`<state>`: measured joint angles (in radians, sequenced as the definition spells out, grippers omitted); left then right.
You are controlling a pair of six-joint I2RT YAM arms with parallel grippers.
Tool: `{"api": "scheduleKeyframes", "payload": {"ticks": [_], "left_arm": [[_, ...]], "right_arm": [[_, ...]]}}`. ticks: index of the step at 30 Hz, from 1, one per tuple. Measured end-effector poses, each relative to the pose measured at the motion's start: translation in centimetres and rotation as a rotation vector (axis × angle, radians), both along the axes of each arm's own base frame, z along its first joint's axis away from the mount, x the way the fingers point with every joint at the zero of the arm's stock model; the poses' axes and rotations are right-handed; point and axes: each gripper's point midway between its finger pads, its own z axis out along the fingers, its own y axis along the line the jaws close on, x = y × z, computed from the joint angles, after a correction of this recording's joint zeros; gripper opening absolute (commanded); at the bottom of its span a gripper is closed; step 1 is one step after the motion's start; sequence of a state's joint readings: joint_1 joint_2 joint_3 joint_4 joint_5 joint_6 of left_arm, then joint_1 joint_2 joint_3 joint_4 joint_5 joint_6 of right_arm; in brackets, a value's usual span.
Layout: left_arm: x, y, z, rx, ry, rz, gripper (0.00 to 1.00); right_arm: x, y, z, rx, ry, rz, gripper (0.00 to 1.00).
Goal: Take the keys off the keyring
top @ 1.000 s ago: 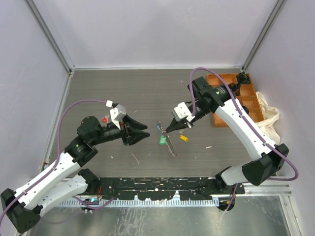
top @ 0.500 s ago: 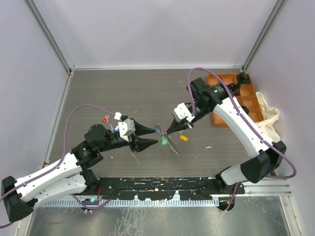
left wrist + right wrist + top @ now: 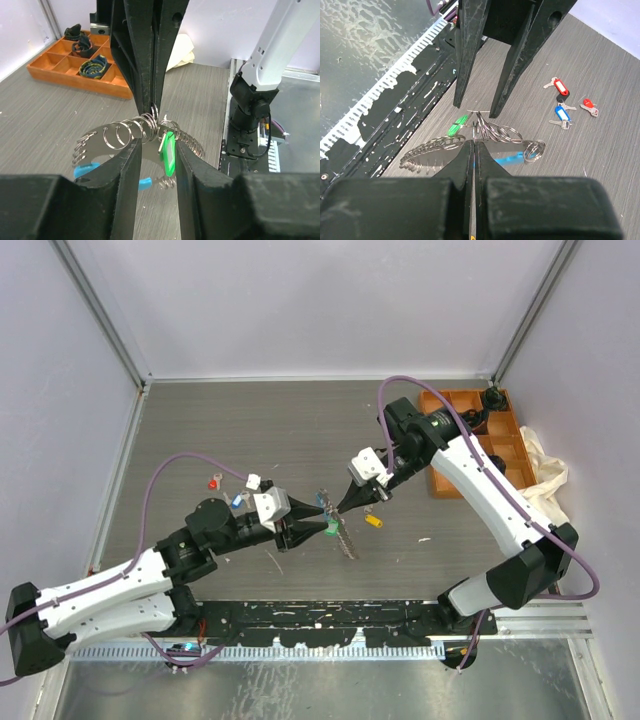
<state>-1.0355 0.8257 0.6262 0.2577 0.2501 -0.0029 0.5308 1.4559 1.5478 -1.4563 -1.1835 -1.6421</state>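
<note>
My right gripper [image 3: 341, 506] [image 3: 473, 144] is shut on one ring of the keyring [image 3: 346, 539] [image 3: 427, 150], a chain of silver split rings with a light-blue plastic piece [image 3: 509, 159], and holds it well above the table. A key with a green tag [image 3: 168, 152] [image 3: 331, 532] hangs from the rings. My left gripper [image 3: 322, 521] [image 3: 158, 145] faces the right one, its jaws either side of the green tag. The tag rests against one finger, with a gap on the other side.
Loose on the table lie red-tagged keys [image 3: 559, 86] [image 3: 213, 481], a blue-tagged key [image 3: 561, 114] [image 3: 237, 501] and a yellow one [image 3: 373, 521]. An orange compartment tray [image 3: 480, 440] [image 3: 75, 60] and a white cloth [image 3: 545, 470] sit at the right.
My left arm has swung right, up to the keyring, and its jaws have narrowed around the green tag. The right gripper has stayed shut, almost in place.
</note>
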Motion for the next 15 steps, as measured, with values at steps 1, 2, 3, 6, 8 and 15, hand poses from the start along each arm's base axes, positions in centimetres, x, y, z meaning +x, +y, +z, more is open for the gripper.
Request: {"api": "scheduleKeyframes", "payload": {"ticks": [1,2,3,6,8,15], "left_arm": [[0.1,0.0,-0.1,0.002,0.002,0.009,0.31],[0.3,0.0,-0.2,0.004,0.004,0.018,0.3],[0.5,-0.1,-0.3,0.007,0.008,0.029,0.28],[1.0,-0.1,-0.3,0.01,0.018,0.059,0.16],[1.4,0.0,-0.2,0.008,0.025,0.082,0.09],[2.3,0.5,0.2,-0.001,0.071,0.152,0.03]], "right_arm": [[0.0,0.0,0.0,-0.001,0.002,0.0,0.01],[0.0,0.0,0.0,0.001,0.002,0.0,0.01],[0.0,0.0,0.0,0.001,0.003,0.0,0.01],[0.0,0.0,0.0,0.003,0.005,0.001,0.01],[0.0,0.0,0.0,0.002,0.006,0.0,0.01],[-0.1,0.1,0.1,0.008,0.009,0.002,0.01]]}}
